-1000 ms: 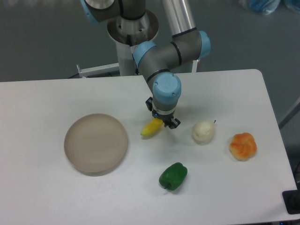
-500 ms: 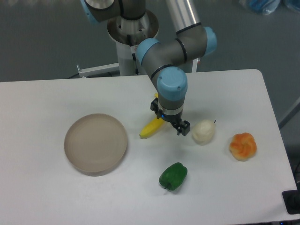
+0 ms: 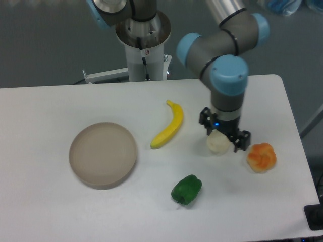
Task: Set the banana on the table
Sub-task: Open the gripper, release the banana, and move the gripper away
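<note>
The banana (image 3: 169, 126) is slim, curved and bright yellow. It lies flat on the white table (image 3: 60, 212), right of the round plate, with nothing touching it. My gripper (image 3: 225, 132) is well to the right of the banana, open and empty. It hangs high above a white lumpy fruit (image 3: 217, 143) and partly hides it.
A round beige-grey plate (image 3: 103, 154) sits at the left. A green pepper (image 3: 186, 189) lies near the front. An orange lumpy fruit (image 3: 261, 157) lies at the right, close to my gripper. The robot base (image 3: 143, 38) stands behind the table.
My gripper has let go of the banana and moved right, over the white fruit. The banana now lies uncovered on the table.
</note>
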{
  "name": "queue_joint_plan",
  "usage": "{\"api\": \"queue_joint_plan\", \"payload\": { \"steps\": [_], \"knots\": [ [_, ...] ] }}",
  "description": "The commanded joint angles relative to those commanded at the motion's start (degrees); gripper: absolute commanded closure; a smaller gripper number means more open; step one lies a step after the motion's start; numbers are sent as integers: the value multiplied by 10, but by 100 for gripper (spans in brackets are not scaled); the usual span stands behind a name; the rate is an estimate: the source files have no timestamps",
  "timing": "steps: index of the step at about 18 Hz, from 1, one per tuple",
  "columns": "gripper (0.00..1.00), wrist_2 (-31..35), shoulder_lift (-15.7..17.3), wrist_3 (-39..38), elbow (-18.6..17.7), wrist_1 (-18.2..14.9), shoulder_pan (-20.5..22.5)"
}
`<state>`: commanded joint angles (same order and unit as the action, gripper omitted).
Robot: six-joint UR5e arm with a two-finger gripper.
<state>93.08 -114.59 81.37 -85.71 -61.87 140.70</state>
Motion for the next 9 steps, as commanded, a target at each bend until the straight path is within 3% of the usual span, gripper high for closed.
{"api": "queue_joint_plan", "payload": {
  "steps": [4,9],
  "knots": [
    [0,-60,-26,39,28,1,41],
    [0,-12,-41,67,29,1,42]
  ]
}}
